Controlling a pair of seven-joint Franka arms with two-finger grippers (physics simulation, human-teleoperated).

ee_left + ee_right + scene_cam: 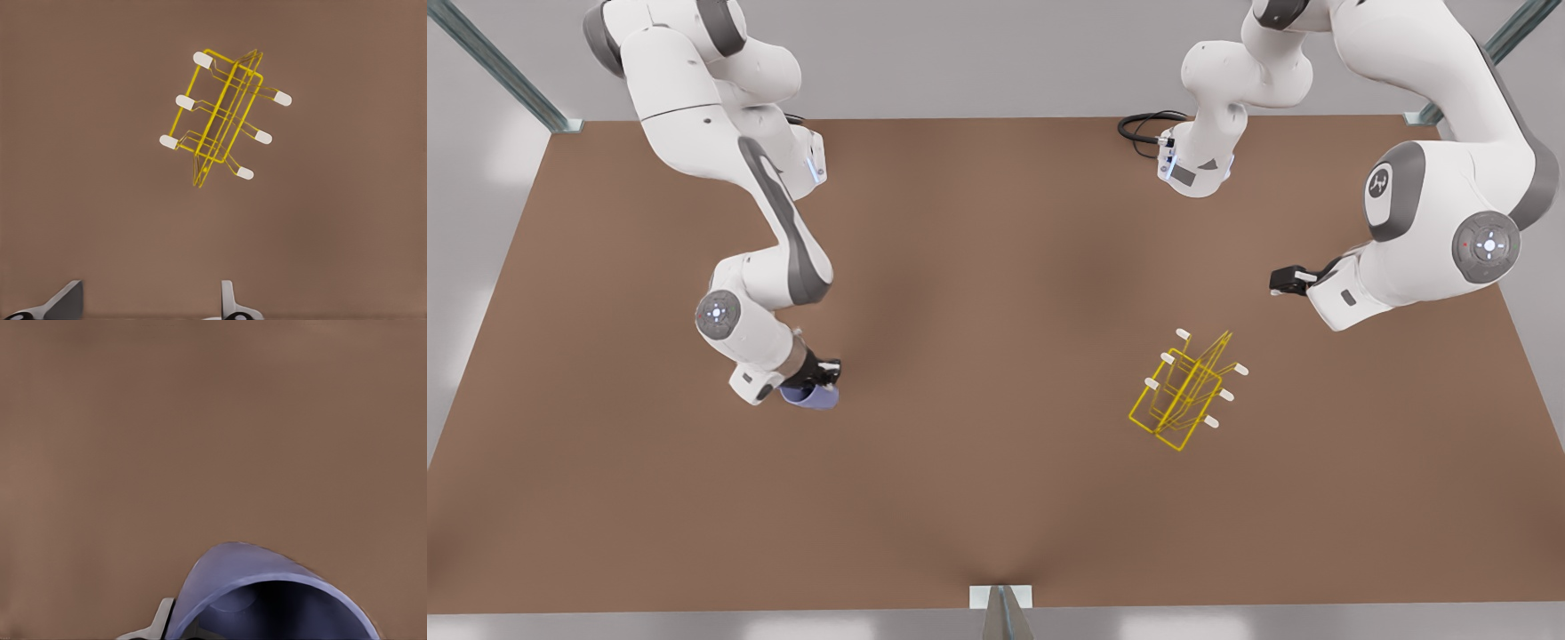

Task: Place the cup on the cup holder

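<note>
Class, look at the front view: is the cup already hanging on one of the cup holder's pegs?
No. The cup sits in the right gripper, far across the table from the cup holder.

Matt brown table point(996, 498), smooth, no grain. Thin yellow wire for the cup holder point(1178, 396), pegs capped in dull white. Smooth lavender-blue cup point(811, 397), plastic-looking, soft sheen on the rim. Glossy white arm shells with grey joints. Ribbed grey metal frame posts point(498, 67) at the corners.
</note>
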